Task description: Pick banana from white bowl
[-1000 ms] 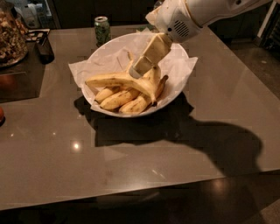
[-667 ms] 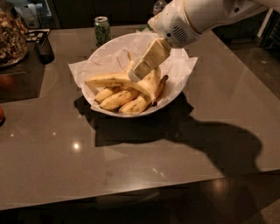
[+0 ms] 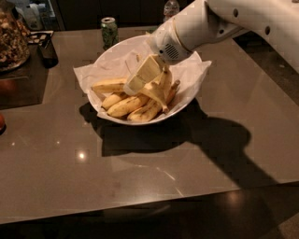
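A white robot arm (image 3: 233, 21) reaches in from the upper right, its cream-coloured gripper (image 3: 134, 84) lowered into a large, round white bowl (image 3: 140, 121) lined with crinkled white paper (image 3: 86, 74) on a glossy grey-brown counter (image 3: 140, 177). The gripper tip rests among the fruit, against the long, strongly arched yellow banana with brown speckles (image 3: 155, 94), which lies inside the bowl near its centre. The gripper's body covers the spot where the two meet, so it cannot be told whether the gripper is clenched on the banana or merely touching it. Shorter speckled bananas (image 3: 124, 105) lie in the front of the bowl, and more stand behind the gripper, partly hidden by it. The far rim of the bowl disappears behind the arm's wrist. A green drinks can (image 3: 109, 31) stands on the counter just beyond the bowl. A clear bottle (image 3: 171, 7) is cut off by the top edge. At the far left, a dim heap of brownish items (image 3: 11, 39) and a small dark object (image 3: 48, 53) are hard to make out, and a reddish shape (image 3: 1, 122) is clipped by the frame.
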Tool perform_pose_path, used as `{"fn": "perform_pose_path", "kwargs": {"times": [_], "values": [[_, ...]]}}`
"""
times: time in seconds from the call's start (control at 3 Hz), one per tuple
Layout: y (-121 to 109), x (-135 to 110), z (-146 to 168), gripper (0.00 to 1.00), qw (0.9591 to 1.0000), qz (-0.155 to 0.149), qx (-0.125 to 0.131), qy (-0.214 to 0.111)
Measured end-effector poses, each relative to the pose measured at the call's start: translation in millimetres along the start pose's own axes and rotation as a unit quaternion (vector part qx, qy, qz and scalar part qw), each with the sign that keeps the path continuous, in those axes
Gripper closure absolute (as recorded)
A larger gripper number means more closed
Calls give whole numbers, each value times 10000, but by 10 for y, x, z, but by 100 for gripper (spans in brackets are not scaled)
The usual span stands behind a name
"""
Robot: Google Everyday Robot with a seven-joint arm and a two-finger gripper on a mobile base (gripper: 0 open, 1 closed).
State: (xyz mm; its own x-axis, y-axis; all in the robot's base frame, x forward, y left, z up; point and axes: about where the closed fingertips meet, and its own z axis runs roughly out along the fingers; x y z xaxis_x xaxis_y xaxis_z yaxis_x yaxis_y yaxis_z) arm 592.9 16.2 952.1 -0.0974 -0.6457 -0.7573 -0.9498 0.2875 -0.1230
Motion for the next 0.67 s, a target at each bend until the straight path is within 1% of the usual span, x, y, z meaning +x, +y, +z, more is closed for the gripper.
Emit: {"fn": "perform_pose_path", "kwargs": {"times": [0.33, 0.67], "values": [[2, 130, 207, 0, 9996, 134, -123, 232], [3, 129, 213, 18, 9995, 137, -125, 237]]}}
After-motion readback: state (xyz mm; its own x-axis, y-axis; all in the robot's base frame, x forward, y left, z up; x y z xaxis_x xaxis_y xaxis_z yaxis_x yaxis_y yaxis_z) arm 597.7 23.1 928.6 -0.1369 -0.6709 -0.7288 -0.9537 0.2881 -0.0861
